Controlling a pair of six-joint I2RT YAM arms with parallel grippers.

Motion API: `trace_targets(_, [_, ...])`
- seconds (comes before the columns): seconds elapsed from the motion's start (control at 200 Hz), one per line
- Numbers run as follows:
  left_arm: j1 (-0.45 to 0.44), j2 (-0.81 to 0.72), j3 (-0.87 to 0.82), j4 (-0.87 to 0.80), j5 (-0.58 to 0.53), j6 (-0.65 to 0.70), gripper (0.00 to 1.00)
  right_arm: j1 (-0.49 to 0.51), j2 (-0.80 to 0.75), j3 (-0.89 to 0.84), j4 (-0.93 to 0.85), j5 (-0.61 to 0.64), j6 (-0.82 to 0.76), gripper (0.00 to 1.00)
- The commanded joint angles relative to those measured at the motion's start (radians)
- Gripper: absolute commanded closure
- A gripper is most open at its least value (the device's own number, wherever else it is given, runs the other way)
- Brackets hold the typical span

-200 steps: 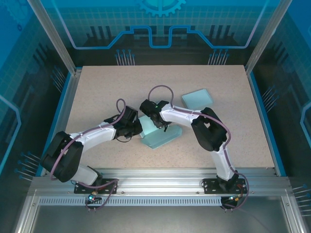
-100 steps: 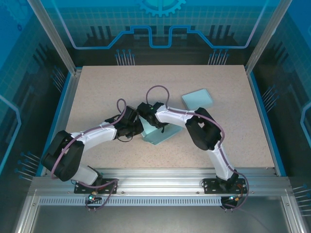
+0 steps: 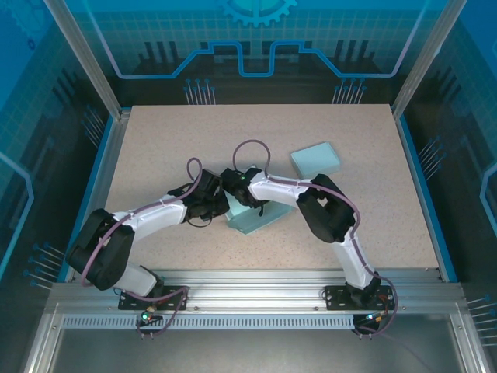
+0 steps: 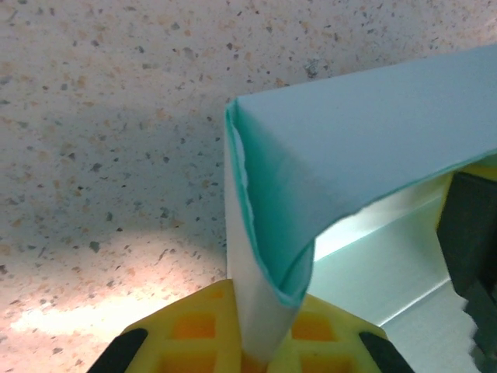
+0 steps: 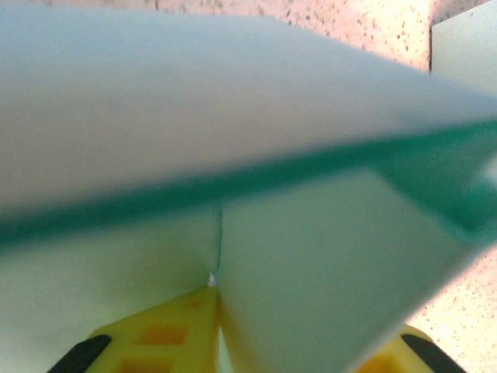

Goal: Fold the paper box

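Your left gripper point(image 4: 260, 346) is clenched on a thin wall of the paper box point(image 4: 365, 132). The sheet runs straight up out of the yellow fingers point(image 4: 194, 338) and curls over to the right at a folded corner. Your right gripper point(image 5: 233, 342) has a box panel edge-on in its gap; you cannot tell whether it pinches the panel or sits loose around it.

From above, the left gripper point(image 3: 220, 205) and right gripper point(image 3: 231, 186) meet at the box's left end, both touching it, so neither arm is nearer. The box point(image 3: 256, 216) lies to the right of the left gripper and under the right one, in the middle of the table point(image 3: 155, 140). Its long axis runs near-left to far-right. It looks pale green, thin and half-formed, with soft edges. A separate flat green piece point(image 3: 315, 158) lies apart, further right.
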Motion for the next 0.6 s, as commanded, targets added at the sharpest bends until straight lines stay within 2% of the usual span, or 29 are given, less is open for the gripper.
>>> trace_targets(0.0, [0.018,0.006,0.022,-0.158,-0.089,0.022,1.0,-0.047,-0.055,-0.05,-0.1,-0.065,-0.058,0.61])
trace_targets(0.26, [0.018,0.043,0.086,-0.272,-0.098,0.1,1.0,-0.059,-0.211,-0.069,-0.015,-0.28,-0.095,0.35])
trace_targets(0.37, [0.017,0.055,0.12,-0.317,-0.1,0.143,1.0,-0.082,-0.271,-0.105,0.04,-0.39,-0.098,0.3])
trace_targets(0.595, [0.019,0.108,0.236,-0.435,-0.108,0.264,1.0,-0.138,-0.415,-0.196,0.149,-0.584,-0.107,0.26])
